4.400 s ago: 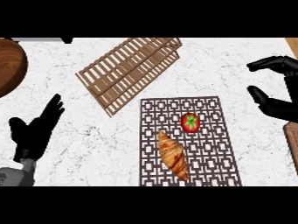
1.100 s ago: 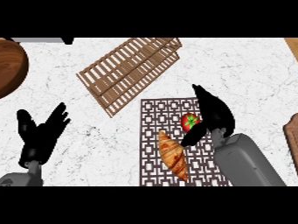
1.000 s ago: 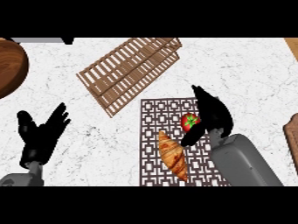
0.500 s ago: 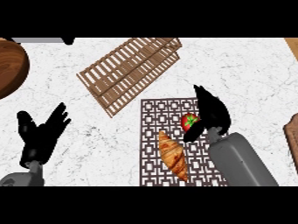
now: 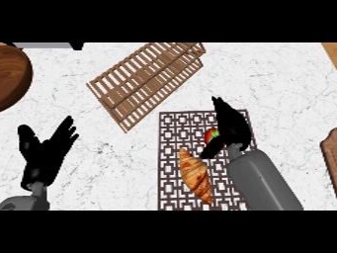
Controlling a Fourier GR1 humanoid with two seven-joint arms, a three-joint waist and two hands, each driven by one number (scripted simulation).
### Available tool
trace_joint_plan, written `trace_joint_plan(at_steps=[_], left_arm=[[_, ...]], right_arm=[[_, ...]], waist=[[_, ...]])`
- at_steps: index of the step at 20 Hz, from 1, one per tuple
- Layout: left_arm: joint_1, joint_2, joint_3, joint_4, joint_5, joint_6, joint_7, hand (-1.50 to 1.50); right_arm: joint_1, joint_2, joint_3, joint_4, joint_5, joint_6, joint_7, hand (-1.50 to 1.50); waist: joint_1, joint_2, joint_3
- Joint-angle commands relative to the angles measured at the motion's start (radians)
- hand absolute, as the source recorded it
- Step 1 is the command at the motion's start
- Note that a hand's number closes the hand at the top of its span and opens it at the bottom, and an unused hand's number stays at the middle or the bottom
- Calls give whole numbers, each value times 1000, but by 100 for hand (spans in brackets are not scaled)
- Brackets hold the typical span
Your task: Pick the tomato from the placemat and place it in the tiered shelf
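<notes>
The small round red tomato [image 5: 212,134] sits upper right on the brown lattice placemat [image 5: 177,129], at 9 o'clock of the black right hand [image 5: 231,127], whose thumb hooks round it with the fingers pressed together above. The slatted wooden tiered shelf [image 5: 145,79] lies at 11 o'clock across open white marble counter [image 5: 287,84]. The black left hand [image 5: 45,150] rests spread, farther off.

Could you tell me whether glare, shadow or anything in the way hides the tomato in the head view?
Head view: the light is even, with no glare on the counter and no heavy shadow; the right hand covers most of the tomato, leaving only a red and green sliver; the croissant on the placemat shows whole.
</notes>
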Motion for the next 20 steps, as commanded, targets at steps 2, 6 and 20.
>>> trace_joint_plan(at_steps=[2,6,20], left_arm=[[19,-25,-28,-22,-20,15,25,0],[56,-19,-13,-31,-32,4,15,0],[-1,-26,10,15,-12,-23,22,0]], right_arm=[[-16,-49,42,112,-41,176,-135,150],[2,-20,36,126,-11,94,-230,150],[-68,47,393,-68,-59,360,-577,150]], waist=[[11,5,-3],[2,3,-3],[23,1,-4]])
